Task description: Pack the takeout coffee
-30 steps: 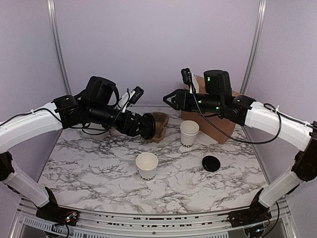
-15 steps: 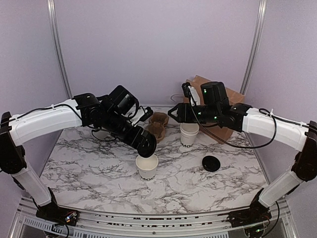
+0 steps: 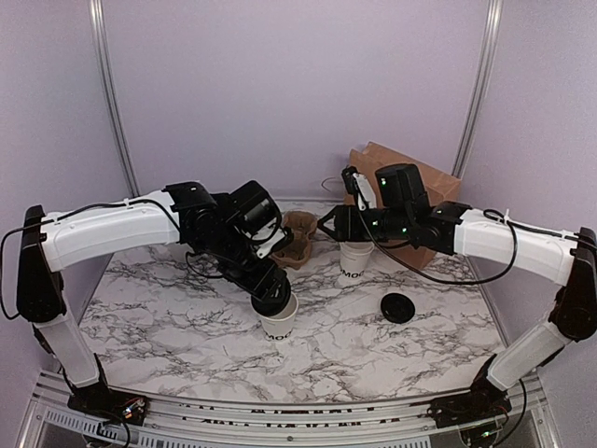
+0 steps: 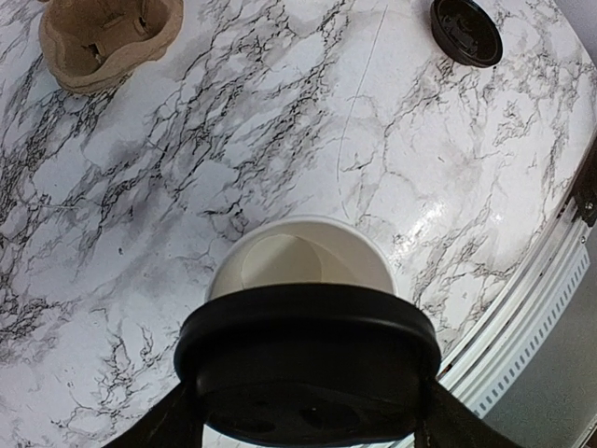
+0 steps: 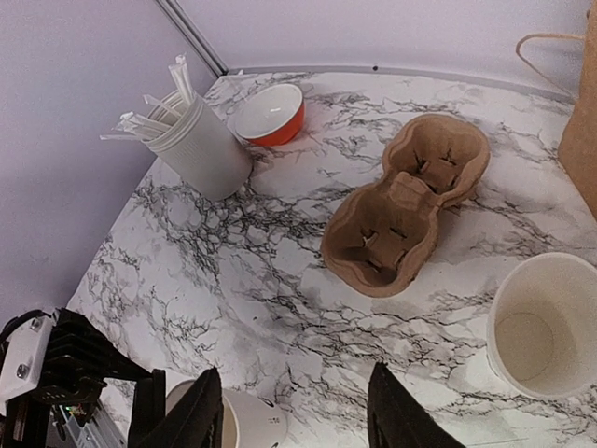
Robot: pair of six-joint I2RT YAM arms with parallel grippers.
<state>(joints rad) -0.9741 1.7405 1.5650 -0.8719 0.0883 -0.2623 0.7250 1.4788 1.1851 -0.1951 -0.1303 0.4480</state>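
At front centre of counter [image 3: 168, 327]: left jaws pinch black lid [image 4: 308, 359] flat, just above open cup [image 4: 300, 257]; rim shows beyond lid. Right jaws spread, empty.

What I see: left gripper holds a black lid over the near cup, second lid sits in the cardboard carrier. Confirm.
One error: the second lid lies on the table, not in the cardboard carrier. The left gripper does hold a black lid over the near cup. See the left wrist view.
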